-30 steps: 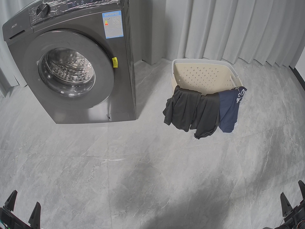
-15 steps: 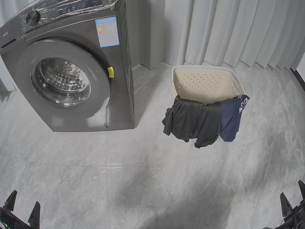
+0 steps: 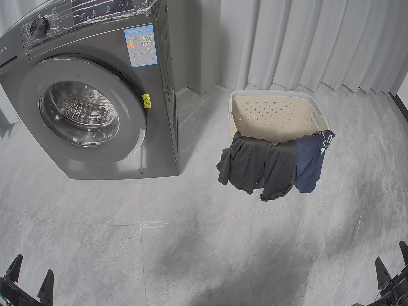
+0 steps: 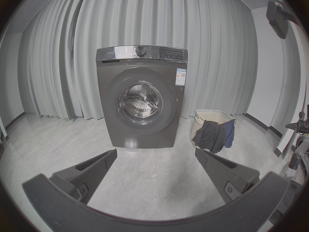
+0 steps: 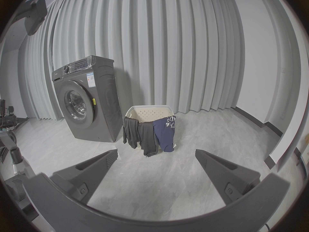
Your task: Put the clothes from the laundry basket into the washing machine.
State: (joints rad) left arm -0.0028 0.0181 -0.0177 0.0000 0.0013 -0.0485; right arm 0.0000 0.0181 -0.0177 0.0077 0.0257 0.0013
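Down at 7 o'clock the left gripper sits low with its jaws apart and nothing between them; at 5 o'clock the right gripper is likewise spread and empty. Both are well apart from the work, so the step in hand looks like the approach. Ahead at 1 o'clock stands the laundry basket, with the clothes draped over its near rim: a dark grey garment and, touching it on the side toward 2 o'clock, a navy garment. At 11 o'clock is the washing machine, its round door apparently shut. To do this well, I would roll the base in between the two until the near rim is in reach and deal with the door first. Then pinch the cloth where it folds over the rim and lift high, so the hanging ends clear the basket and do not drag on the floor. Looking down, the head view gives the basket's pale perforated inside, bare above the cloth. From its low stance the right wrist view gives what that angle hides: how far the garments hang down the outer wall. Facing the door square on, the left wrist view shows the drum behind its window
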